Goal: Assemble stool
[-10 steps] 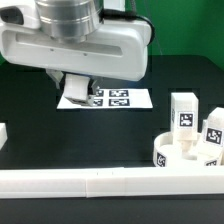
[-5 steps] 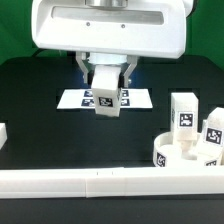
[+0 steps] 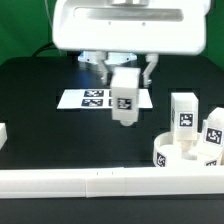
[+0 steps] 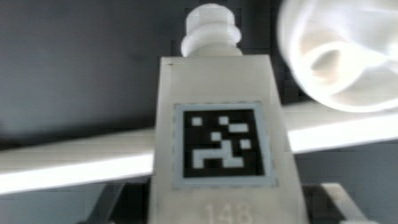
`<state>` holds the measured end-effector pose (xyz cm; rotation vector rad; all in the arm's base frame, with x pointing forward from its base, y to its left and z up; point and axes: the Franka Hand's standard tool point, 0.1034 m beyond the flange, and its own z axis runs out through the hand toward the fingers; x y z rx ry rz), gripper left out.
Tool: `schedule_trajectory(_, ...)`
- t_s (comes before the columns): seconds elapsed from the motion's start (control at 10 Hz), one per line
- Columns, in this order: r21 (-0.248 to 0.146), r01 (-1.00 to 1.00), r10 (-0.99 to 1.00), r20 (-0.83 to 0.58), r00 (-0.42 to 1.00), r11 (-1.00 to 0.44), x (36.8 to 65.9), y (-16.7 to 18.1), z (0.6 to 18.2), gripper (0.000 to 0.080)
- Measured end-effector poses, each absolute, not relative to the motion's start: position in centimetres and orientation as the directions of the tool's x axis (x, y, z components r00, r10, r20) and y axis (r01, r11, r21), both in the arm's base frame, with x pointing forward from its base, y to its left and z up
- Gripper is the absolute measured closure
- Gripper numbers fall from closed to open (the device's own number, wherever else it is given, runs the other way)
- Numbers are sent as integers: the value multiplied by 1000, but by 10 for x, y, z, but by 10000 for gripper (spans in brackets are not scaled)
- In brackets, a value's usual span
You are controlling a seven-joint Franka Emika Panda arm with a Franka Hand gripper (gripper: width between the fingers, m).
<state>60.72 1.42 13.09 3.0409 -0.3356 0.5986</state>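
Wide white gripper point(image 3: 127, 74): boxy casing point(image 3: 125, 30) with rounded corners, grey ring point(image 3: 125, 4) on top, two short light grey fingers point(image 3: 106, 68) underneath, small and blurred.

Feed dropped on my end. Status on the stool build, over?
Gripper shut on white tagged block leg, upright near marker board. White round plastic seat disc at exterior view's right. Nothing seen between them.

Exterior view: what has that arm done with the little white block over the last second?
The gripper, shut on a stool leg throughout, carried it toward the exterior view's right, from over the marker board's left part to its right part, nearer the round seat. Nothing was grasped or released. The second leg, third leg, seat and long rail stayed put.
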Motion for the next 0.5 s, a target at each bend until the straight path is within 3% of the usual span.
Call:
schedule_trajectory(0.4, -14, -203, -191, 405, 894, -979, 607, 16, 129, 462)
schedule_trajectory(0.5, -27, -191, -182, 461, 868, -981, 613, 26, 136, 462)
